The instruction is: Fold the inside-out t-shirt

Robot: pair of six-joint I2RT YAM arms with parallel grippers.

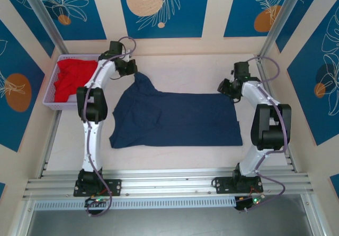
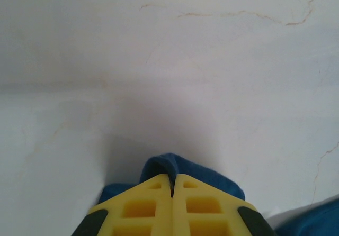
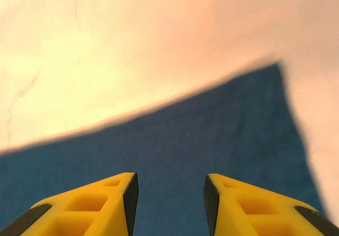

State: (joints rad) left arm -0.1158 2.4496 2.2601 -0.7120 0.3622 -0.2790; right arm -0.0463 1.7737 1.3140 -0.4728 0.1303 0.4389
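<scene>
Left gripper (image 2: 172, 182) pinching the far-left corner of the inside-out t-shirt (image 1: 175, 119); right gripper (image 3: 170, 187) open at the far-right corner.
Red garment (image 1: 71, 80) sits in the basket (image 1: 53, 105) far left, apart from the shirt. The shirt lies mid-table, long axis left-right, spanning both arms. Left jaws are closed on a blue fold; right jaws are parted just over the cloth with nothing clamped. No label, print or writing readable.

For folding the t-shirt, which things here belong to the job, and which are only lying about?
Belonging to the job:
- navy t-shirt
- left tool, shut on its cloth
- right tool, open over it

Only lying about:
- red garment
- lavender basket holding it
</scene>
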